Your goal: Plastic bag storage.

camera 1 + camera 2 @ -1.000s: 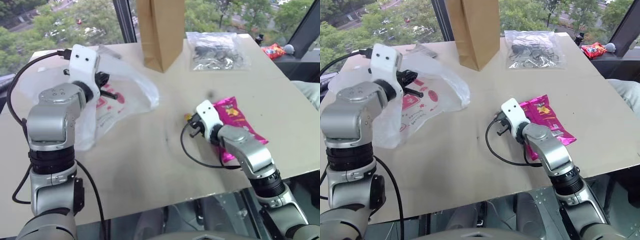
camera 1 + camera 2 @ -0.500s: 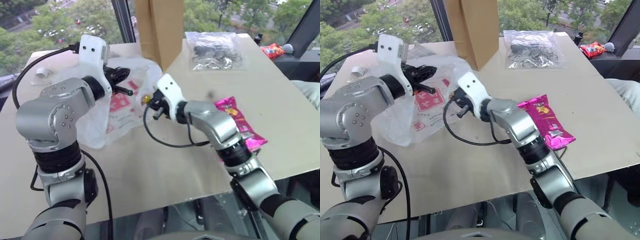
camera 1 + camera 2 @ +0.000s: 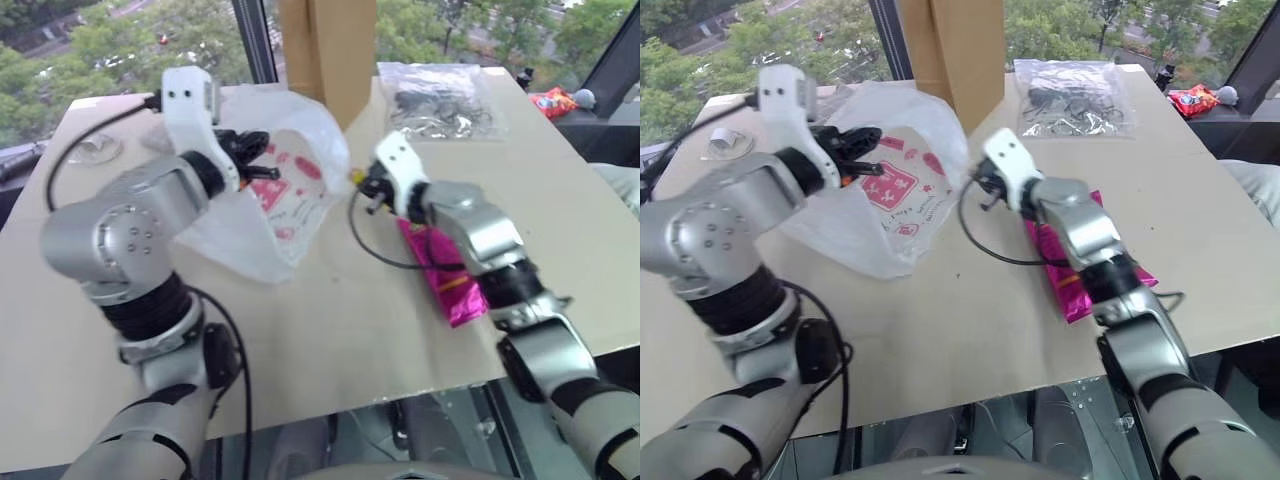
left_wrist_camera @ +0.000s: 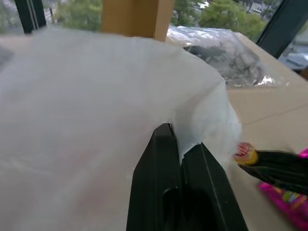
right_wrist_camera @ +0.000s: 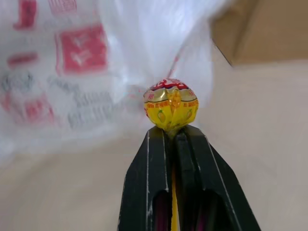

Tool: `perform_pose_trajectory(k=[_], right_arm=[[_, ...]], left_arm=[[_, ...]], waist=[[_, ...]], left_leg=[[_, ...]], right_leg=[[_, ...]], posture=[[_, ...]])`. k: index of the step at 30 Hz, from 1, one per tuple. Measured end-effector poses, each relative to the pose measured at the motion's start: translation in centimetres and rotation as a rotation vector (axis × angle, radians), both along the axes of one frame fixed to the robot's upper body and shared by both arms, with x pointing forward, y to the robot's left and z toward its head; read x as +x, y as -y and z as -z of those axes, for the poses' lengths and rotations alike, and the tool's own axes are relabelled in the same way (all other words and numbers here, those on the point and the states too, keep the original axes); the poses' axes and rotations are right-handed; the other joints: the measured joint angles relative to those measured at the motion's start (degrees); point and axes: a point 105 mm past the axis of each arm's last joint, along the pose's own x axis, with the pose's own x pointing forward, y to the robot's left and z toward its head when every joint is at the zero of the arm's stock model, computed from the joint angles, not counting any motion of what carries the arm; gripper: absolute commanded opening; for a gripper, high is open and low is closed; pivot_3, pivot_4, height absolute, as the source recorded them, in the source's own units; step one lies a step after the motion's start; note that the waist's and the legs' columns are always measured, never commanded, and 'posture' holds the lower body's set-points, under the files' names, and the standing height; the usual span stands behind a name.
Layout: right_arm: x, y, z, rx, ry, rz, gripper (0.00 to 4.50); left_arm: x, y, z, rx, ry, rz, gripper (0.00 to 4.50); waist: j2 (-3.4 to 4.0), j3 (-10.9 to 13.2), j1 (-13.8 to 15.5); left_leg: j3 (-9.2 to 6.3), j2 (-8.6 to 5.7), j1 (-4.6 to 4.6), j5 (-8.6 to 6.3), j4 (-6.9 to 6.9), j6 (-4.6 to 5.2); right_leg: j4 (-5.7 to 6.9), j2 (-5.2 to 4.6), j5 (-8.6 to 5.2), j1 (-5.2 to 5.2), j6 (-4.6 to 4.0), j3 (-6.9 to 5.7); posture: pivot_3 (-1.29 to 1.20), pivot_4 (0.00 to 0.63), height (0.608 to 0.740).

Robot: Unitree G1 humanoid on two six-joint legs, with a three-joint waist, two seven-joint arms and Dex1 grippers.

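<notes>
1. While lifted off the table [image 3: 300, 340] at upper centre-left, the plastic bag [image 3: 285, 190] hangs pinched in the closed left gripper [image 4: 180, 149], probably to keep its mouth open
2. Just right, the right gripper [image 5: 172, 137] clamps a wrapped lollipop [image 5: 171, 103], aimed bagward

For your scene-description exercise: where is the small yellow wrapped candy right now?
The yellow candy is pinched at the tip of the right gripper, just beside the plastic bag held up by the left gripper.
</notes>
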Motion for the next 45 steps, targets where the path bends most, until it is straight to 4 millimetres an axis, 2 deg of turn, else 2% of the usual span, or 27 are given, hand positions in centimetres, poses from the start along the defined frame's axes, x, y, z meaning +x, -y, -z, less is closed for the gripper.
perform_pose_trajectory(k=[2,4,7,10,11,17,20,22,23,24,27,29,30,31,32,34,39,40,41,42,45], right_arm=[[-1.1,1.2,0.0,-0.014,-0.025,-0.025,0.03],[-2.9,1.5,-0.8,0.001,-0.036,-0.081,0.03],[-5.0,0.0,-2.4,0.039,-0.018,-0.166,0.03],[-5.4,-1.5,-2.1,0.062,-0.039,-0.183,0.03],[-5.3,-2.2,-1.8,0.069,-0.046,-0.184,0.03],[-1.1,-7.7,-0.7,0.085,-0.032,-0.083,0.03],[1.0,-9.3,-0.8,0.118,-0.015,-0.035,0.03],[1.7,-10.3,-0.8,0.166,-0.021,-0.025,0.03],[2.3,-11.1,-0.4,0.206,-0.038,-0.013,0.74],[2.5,-11.4,-0.1,0.225,-0.045,-0.01,1.01],[2.6,-12.0,0.8,0.271,-0.063,-0.031,2.47],[2.7,-11.9,0.5,0.288,-0.04,-0.034,3.48],[2.7,-11.9,0.3,0.29,-0.027,-0.037,3.63],[2.7,-11.7,0.1,0.292,-0.019,-0.04,4.14],[2.4,-11.3,-0.6,0.312,0.008,-0.061,4.46],[1.6,-10.6,-1.5,0.339,0.036,-0.103,4.46],[-2.0,-6.4,-2.7,0.355,0.067,-0.159,4.46],[-2.4,-6.0,-3.0,0.352,0.077,-0.164,4.46],[-3.7,-4.7,-3.7,0.33,0.103,-0.168,4.46],[-4.1,-4.5,-3.8,0.327,0.108,-0.174,4.46],[-6.8,-1.7,-3.2,0.277,0.089,-0.156,4.46]], left_arm=[[0.3,0.7,0.6,-0.017,-0.024,0.01,0.0],[0.4,1.8,0.9,-0.02,-0.037,0.039,0.0],[0.5,3.1,1.2,-0.023,-0.056,0.092,0.0],[0.4,3.2,1.0,-0.023,-0.05,0.113,0.0],[0.4,3.1,0.9,-0.023,-0.047,0.121,0.0],[-0.5,4.3,0.1,-0.028,-0.059,0.224,0.0],[-1.0,4.4,0.5,-0.033,-0.083,0.233,0.0],[-1.1,4.3,0.8,-0.049,-0.084,0.225,0.0],[-1.0,4.0,1.1,-0.064,-0.09,0.202,0.0],[-1.0,3.9,1.4,-0.072,-0.098,0.188,0.0],[-0.9,3.7,2.0,-0.097,-0.118,0.166,0.0],[-0.8,3.6,2.0,-0.109,-0.119,0.154,0.0],[-0.8,3.6,1.9,-0.117,-0.117,0.151,0.0],[-0.7,3.6,1.9,-0.123,-0.116,0.149,0.0],[-0.6,3.5,1.8,-0.141,-0.118,0.136,0.0],[-0.2,3.3,1.9,-0.162,-0.128,0.12,0.0],[1.0,2.2,2.8,-0.212,-0.17,0.064,0.0],[1.1,2.1,2.9,-0.214,-0.173,0.06,0.0],[1.4,2.2,2.9,-0.215,-0.174,0.061,0.0],[1.4,2.1,2.9,-0.214,-0.173,0.058,0.0],[1.9,2.2,2.5,-0.203,-0.158,0.064,0.0]], waist=[[0.01,0.0,-0.4],[0.01,0.0,-0.8],[0.01,0.0,-1.0],[0.01,0.0,-0.8],[0.01,0.0,-0.8],[0.02,0.0,-0.7],[0.02,0.0,-0.7],[0.02,0.0,-0.8],[0.02,0.0,-1.0],[0.02,0.0,-1.0],[0.03,0.0,-0.8],[0.04,0.0,-0.8],[0.04,0.0,-0.9],[0.04,0.0,-0.9],[0.04,0.0,-0.8],[0.03,0.0,-0.7],[0.03,0.0,-0.6],[0.03,0.0,-0.6],[0.03,0.0,-0.6],[0.03,0.0,-0.6],[0.02,0.0,-0.3]], left_leg=[[0.05,-0.02,-0.03,0.0,-0.01,0.0],[0.07,0.04,0.0,0.0,-0.05,0.0],[0.18,0.13,0.2,-0.01,-0.1,0.0],[0.15,0.12,0.24,0.0,-0.06,0.0],[0.15,0.11,0.24,0.01,-0.03,-0.01],[0.07,0.05,0.24,0.1,-0.02,-0.15],[0.01,0.01,0.18,0.1,-0.04,-0.15],[0.0,0.05,0.17,0.1,-0.08,-0.16],[0.09,0.04,0.23,0.1,-0.16,-0.17],[0.04,0.05,0.23,0.12,-0.25,-0.21],[-0.04,0.16,0.18,0.16,-0.4,-0.26],[-0.03,0.16,0.14,0.15,-0.4,-0.26],[-0.02,0.16,0.15,0.15,-0.4,-0.26],[-0.02,0.16,0.15,0.15,-0.42,-0.26],[-0.08,0.16,0.12,0.15,-0.43,-0.26],[-0.11,0.19,0.11,0.16,-0.48,-0.26],[-0.13,0.13,0.06,0.16,-0.46,-0.25],[-0.11,0.13,0.08,0.16,-0.46,-0.25],[-0.11,0.13,0.09,0.16,-0.46,-0.26],[-0.12,0.13,0.1,0.16,-0.47,-0.26],[-0.11,0.07,0.13,0.16,-0.47,-0.26]], right_leg=[[0.01,0.02,0.0,-0.05,0.0,0.04],[0.01,0.06,0.0,-0.06,0.0,0.06],[0.18,0.16,0.0,-0.04,-0.01,0.2],[0.3,0.14,0.0,0.0,-0.01,0.2],[0.33,0.11,0.01,0.0,-0.01,0.2],[0.35,0.12,0.07,-0.01,-0.1,0.16],[0.23,0.06,0.07,-0.01,-0.1,0.14],[0.16,0.06,0.07,-0.01,-0.1,0.12],[0.15,0.09,0.07,-0.02,-0.1,0.19],[0.11,0.1,0.06,-0.03,-0.11,0.16],[0.04,0.15,0.06,-0.08,-0.13,0.09],[0.02,0.12,0.06,-0.08,-0.12,0.1],[0.03,0.11,0.06,-0.08,-0.12,0.11],[0.02,0.11,0.06,-0.08,-0.11,0.11],[-0.02,0.11,0.06,-0.08,-0.12,0.05],[0.0,0.12,0.06,-0.07,-0.12,0.01],[0.02,0.08,0.06,-0.08,-0.11,-0.02],[0.01,0.08,0.06,-0.08,-0.11,-0.02],[-0.11,0.11,0.05,-0.1,-0.11,-0.03],[-0.11,0.11,0.05,-0.1,-0.11,-0.03],[-0.1,0.12,0.05,-0.05,-0.12,-0.04]], posture=[[0.0,0.15,0.74],[0.0,0.15,0.74],[0.0,0.15,0.74],[0.0,0.15,0.74],[0.0,0.15,0.74],[0.0,0.15,0.74],[0.0,0.15,0.74],[0.0,0.15,0.74],[0.0,0.15,0.74],[0.0,0.15,0.74],[0.0,0.15,0.74],[0.0,0.15,0.74],[0.0,0.15,0.74],[0.0,0.15,0.74],[0.0,0.15,0.74],[0.0,0.15,0.74],[0.0,0.15,0.74],[0.0,0.15,0.74],[0.0,0.15,0.74],[0.0,0.15,0.74],[0.0,0.15,0.74]])
